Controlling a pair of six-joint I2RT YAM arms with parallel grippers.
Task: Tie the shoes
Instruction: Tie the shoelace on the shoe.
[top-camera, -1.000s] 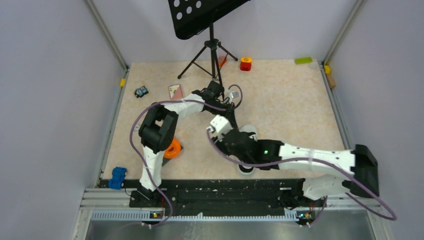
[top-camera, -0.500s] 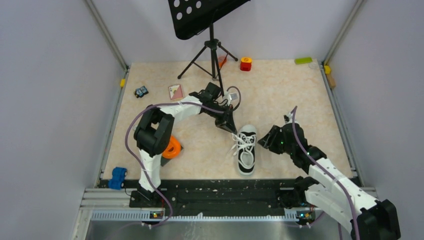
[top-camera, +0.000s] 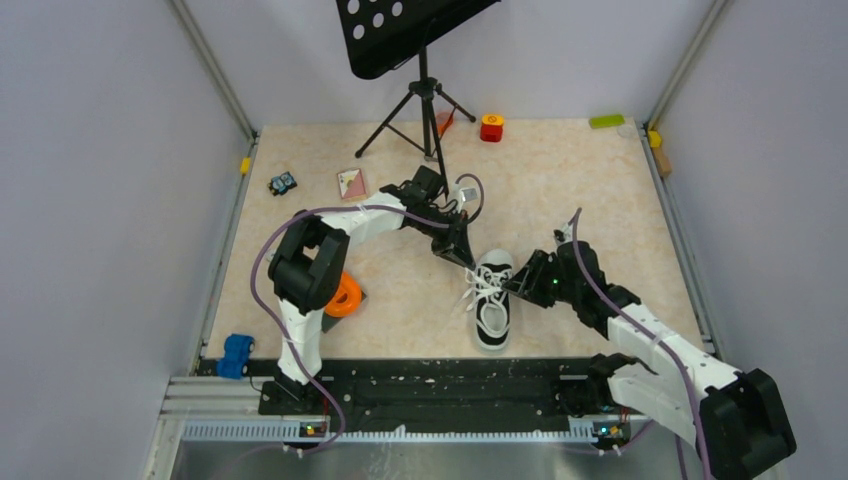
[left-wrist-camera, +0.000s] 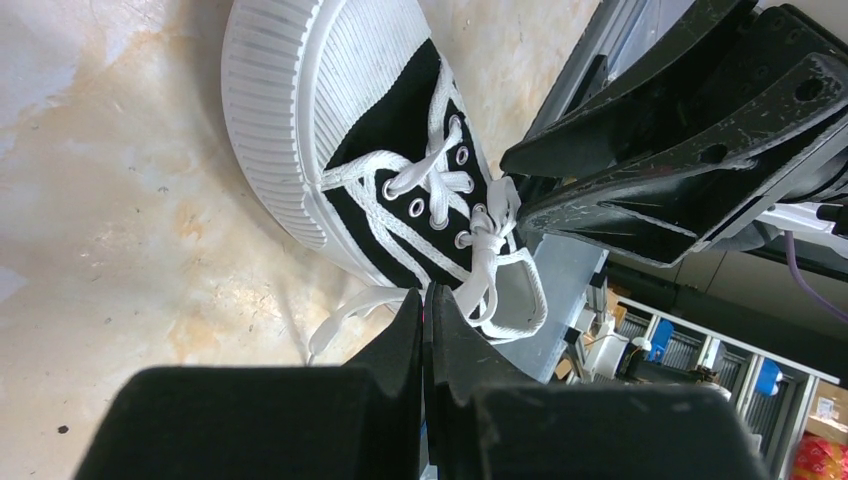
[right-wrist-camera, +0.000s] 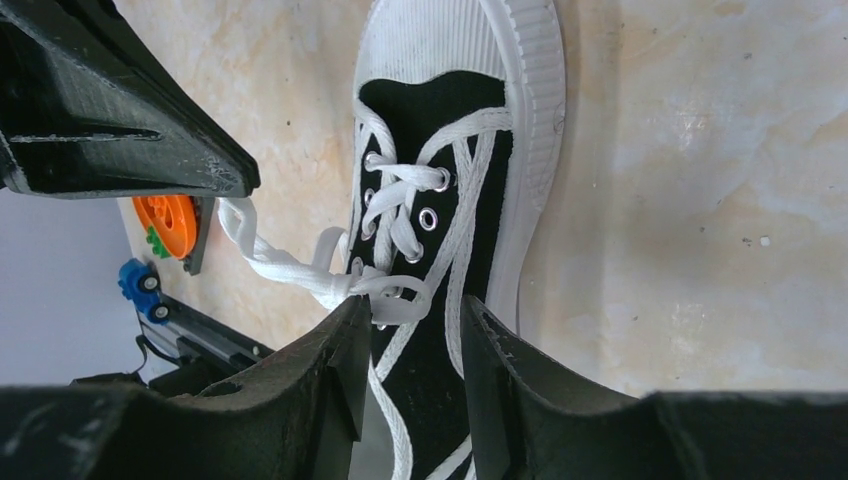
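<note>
- Near edge: both arm bases. A blue toy (top-camera: 237, 354) and an orange wheel (top-camera: 346, 297) sit left of centre, well apart from the work.
- Right gripper (top-camera: 514, 284): reaches in from the right and is poised low over the shoe's lacing. The jaws stand part open, astride the tongue. Lace strands lie in the gap, but nothing is pinched.
- Sneaker (top-camera: 492, 310): black canvas with a white toe cap. It stands upright on its sole close to the table's near edge, heel toward the bases and toe pointing away.
- Laces (right-wrist-camera: 275, 258): threaded through the eyelets and bunched in a loose twist near the top pair. One twisted strand lifts off to the shoe's left. Other strands trail down the tongue toward the heel.
- Left gripper (top-camera: 464, 255): just beside the toe, on the left. The jaws are closed, and the lifted strand runs right up to the tip, so it looks pinched there.
- Step in hand, as I read it: one end is secured and the second is being picked up. No bow is formed.
- Next move calls for closing on a single strand, clear of the tongue, then drawing it opposite the left pull.
- Far side: music stand (top-camera: 425, 90).
</note>
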